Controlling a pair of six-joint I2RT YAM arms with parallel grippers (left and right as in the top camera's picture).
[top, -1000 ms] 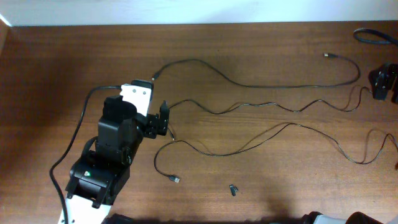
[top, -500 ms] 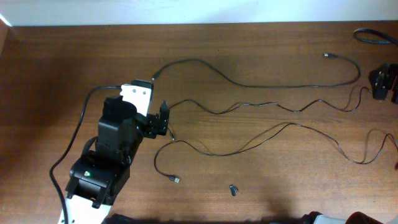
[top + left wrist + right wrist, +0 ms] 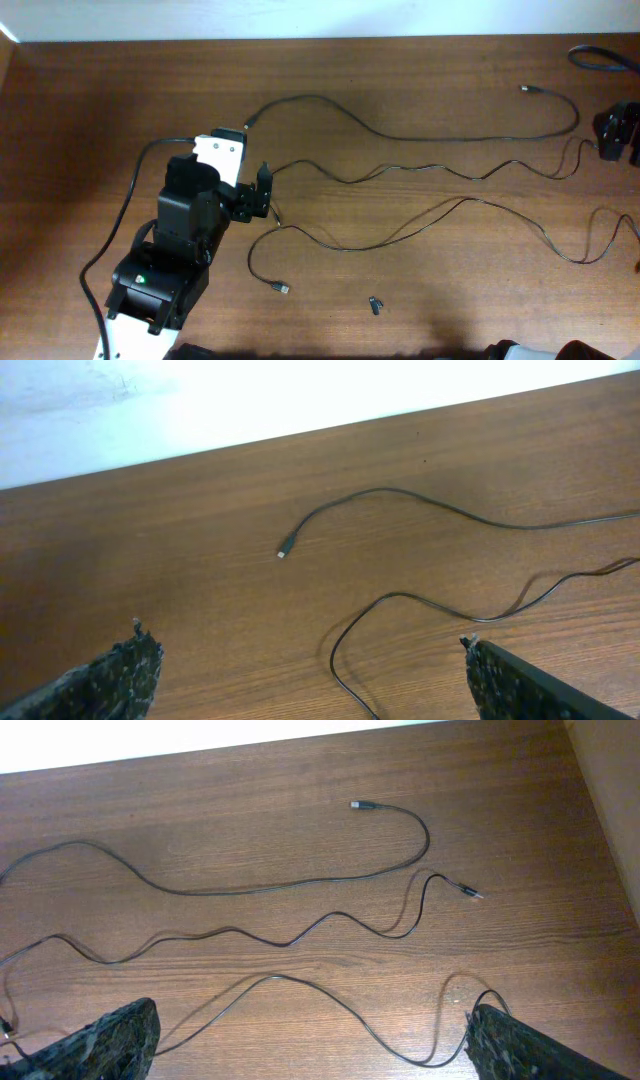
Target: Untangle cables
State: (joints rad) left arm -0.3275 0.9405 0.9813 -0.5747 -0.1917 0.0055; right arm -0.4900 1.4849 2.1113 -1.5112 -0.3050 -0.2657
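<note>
Three thin black cables lie apart in long waves across the wooden table (image 3: 80, 110). The top cable (image 3: 400, 136) runs from a plug (image 3: 249, 124) to a plug (image 3: 523, 89). Below it lie the middle cable (image 3: 430, 168) and the bottom cable (image 3: 400, 232), whose plug (image 3: 283, 289) rests near the front. My left gripper (image 3: 262, 190) hovers open at the left end of the middle cable. In the left wrist view the left gripper (image 3: 300, 635) has that cable (image 3: 345, 635) on the wood between its fingers, untouched. My right gripper (image 3: 312, 1010) is open above the bottom cable (image 3: 330, 995), holding nothing.
A tiny dark stubby piece (image 3: 375, 304) lies near the front edge. A thicker black cable (image 3: 600, 58) loops at the back right corner, and a black part of the right arm (image 3: 615, 135) shows at the right edge. The table's right edge (image 3: 600, 800) is close.
</note>
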